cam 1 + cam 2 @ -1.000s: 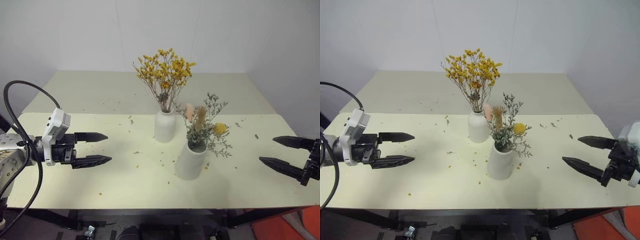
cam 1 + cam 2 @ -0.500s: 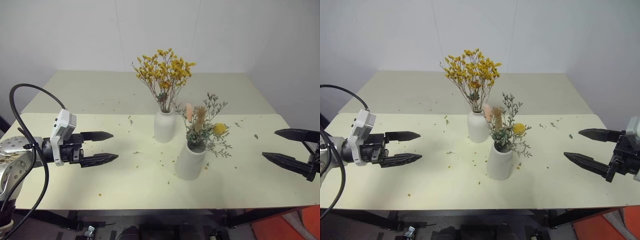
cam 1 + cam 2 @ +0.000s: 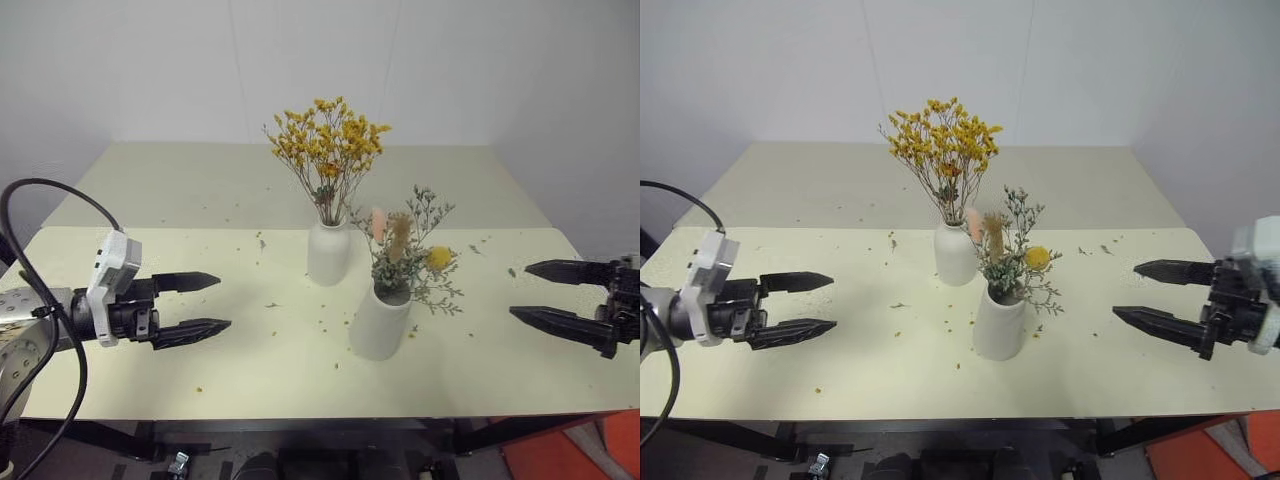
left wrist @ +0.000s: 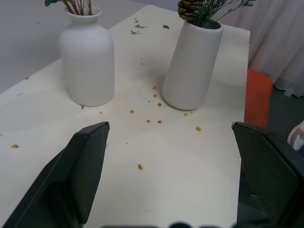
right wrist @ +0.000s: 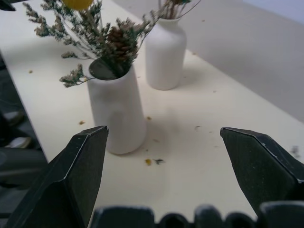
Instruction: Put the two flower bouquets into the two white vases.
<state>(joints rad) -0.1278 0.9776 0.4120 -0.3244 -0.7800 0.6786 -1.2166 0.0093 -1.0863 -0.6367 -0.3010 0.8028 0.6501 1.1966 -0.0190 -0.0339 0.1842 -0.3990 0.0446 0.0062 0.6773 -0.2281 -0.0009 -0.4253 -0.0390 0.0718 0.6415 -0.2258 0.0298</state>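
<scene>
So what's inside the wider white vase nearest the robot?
The wider vase holds the grey-green bouquet with a round yellow bloom and pinkish plumes. Its lower stems are hidden inside.

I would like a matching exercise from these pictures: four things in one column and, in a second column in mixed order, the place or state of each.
1. yellow-orange bouquet
2. grey-green bouquet
3. left gripper
4. small petals

a. open, holding nothing
b. scattered over the table
c. stands in the cylinder vase
d. stands in the bottle-shaped vase

Pairs: 1-d, 2-c, 3-a, 4-b
</scene>
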